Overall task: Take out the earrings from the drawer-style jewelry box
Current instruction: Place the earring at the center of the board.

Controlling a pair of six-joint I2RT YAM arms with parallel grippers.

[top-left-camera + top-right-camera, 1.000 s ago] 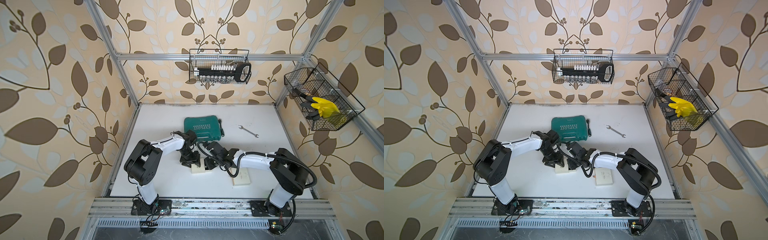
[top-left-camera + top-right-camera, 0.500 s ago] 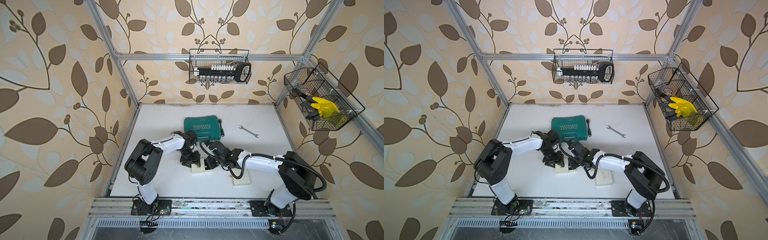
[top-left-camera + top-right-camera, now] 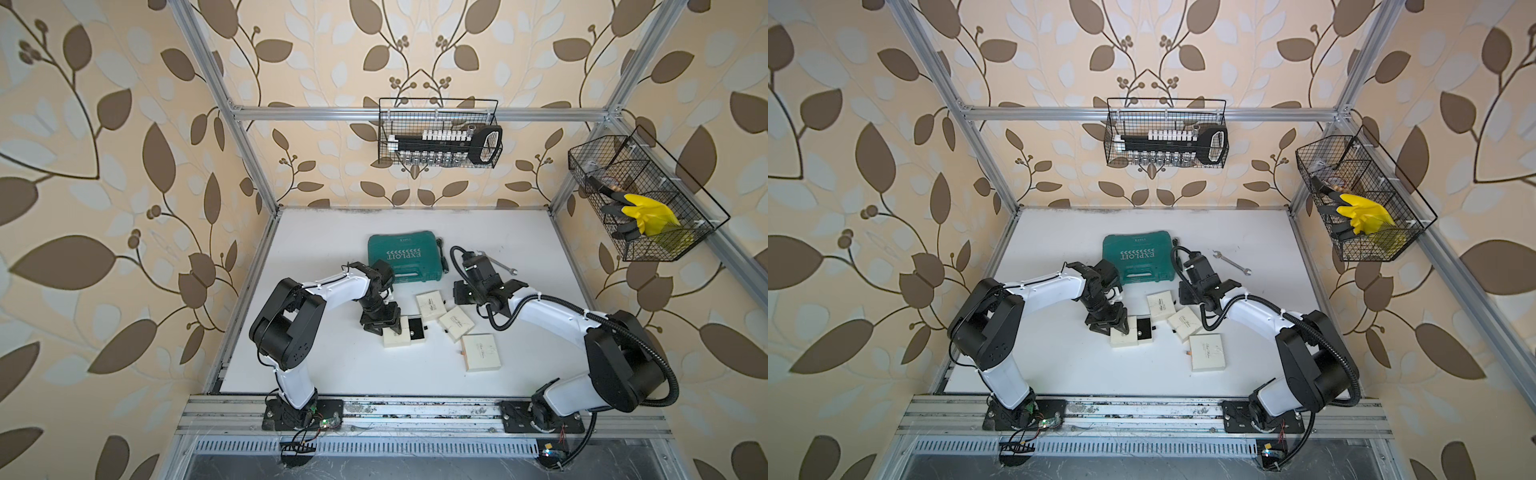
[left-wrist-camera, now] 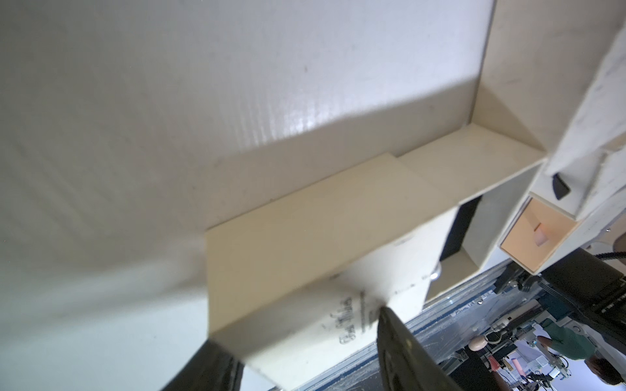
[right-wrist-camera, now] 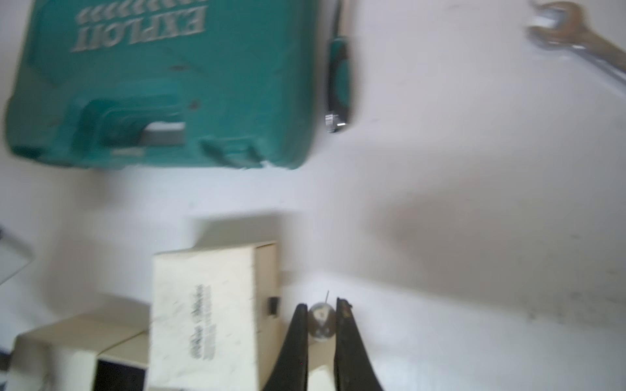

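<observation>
Right tool (image 5: 321,304) closed on earring (image 5: 321,325): tiny ball stud, held over counter (image 5: 457,237), outside drawer (image 3: 419,326). Likely light, hard, slippery; thin post bends. Pinch ball, low force. Left tool (image 4: 305,342) rests on jewelry box (image 4: 305,220) at sleeve.

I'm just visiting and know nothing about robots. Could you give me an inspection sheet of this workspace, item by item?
Surface: white table, lightly marked.
Job's things: open jewelry box, black drawer pulled out, a silvery stud in it; three other cream boxes nearby; one earring held outside the drawer.
Clutter: teal tool case, wrench, green-handled tool.
Hands: left hand part open at the open jewelry box; right hand pinching the earring.
Cables: black hose looping off the right arm; loose wires at the front rail.
Surroundings: leaf wallpaper; rear wire basket with socket rack; side wire basket with yellow glove.
</observation>
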